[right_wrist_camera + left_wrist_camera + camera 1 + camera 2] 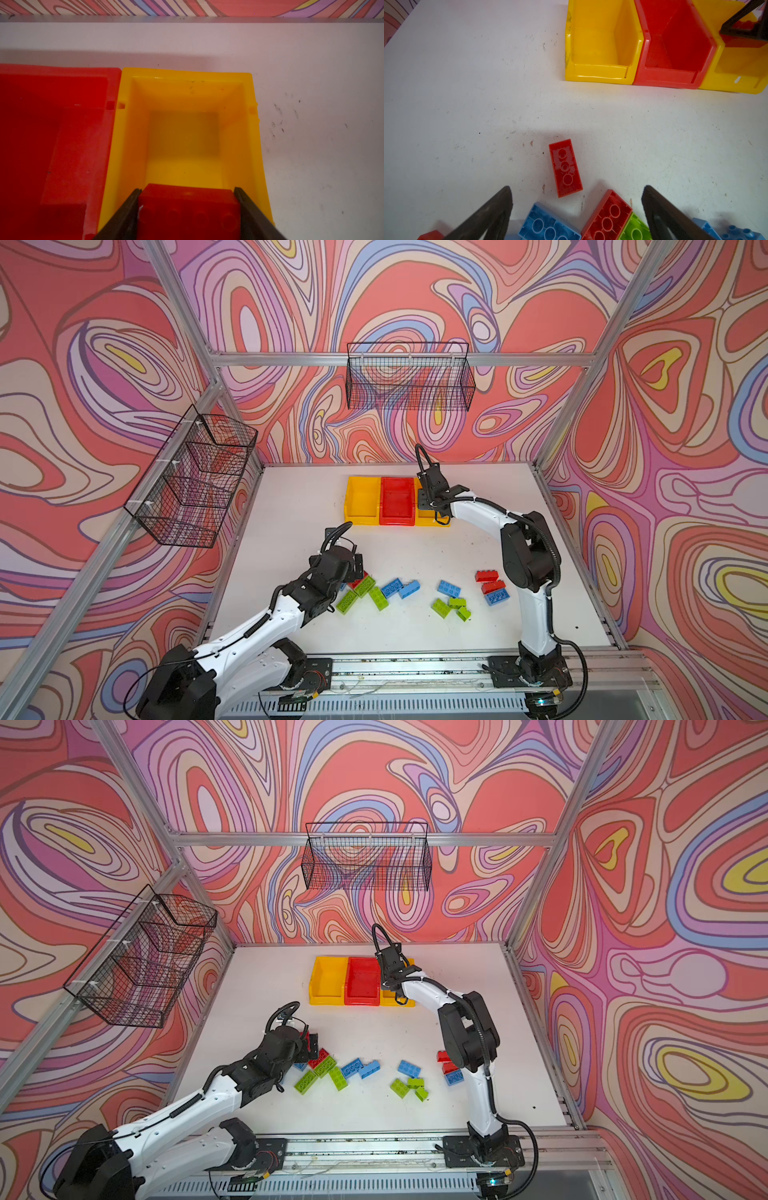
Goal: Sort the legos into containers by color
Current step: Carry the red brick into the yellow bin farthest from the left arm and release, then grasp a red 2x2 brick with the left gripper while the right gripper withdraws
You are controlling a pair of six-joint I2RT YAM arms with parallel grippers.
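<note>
My right gripper [188, 189] is shut on a red lego [188, 209], gripped by its two ends, above the near end of the right-hand yellow bin [187, 73]. To its left stand a red bin [382, 502] and another yellow bin [350, 497]. My left gripper [577, 186] is open low over the left pile, with a red lego [564, 168] just ahead of its fingertips. Between its fingers lie a blue lego [548, 224], another red lego [607, 217] and a green lego [635, 228], none of them held.
Green legos [379, 598] and blue legos [392, 587] lie in the left pile. The right cluster has blue [449, 588], green [441, 608] and red legos [486, 576] beside the right arm's elbow. Wire baskets [409, 377] hang on the walls.
</note>
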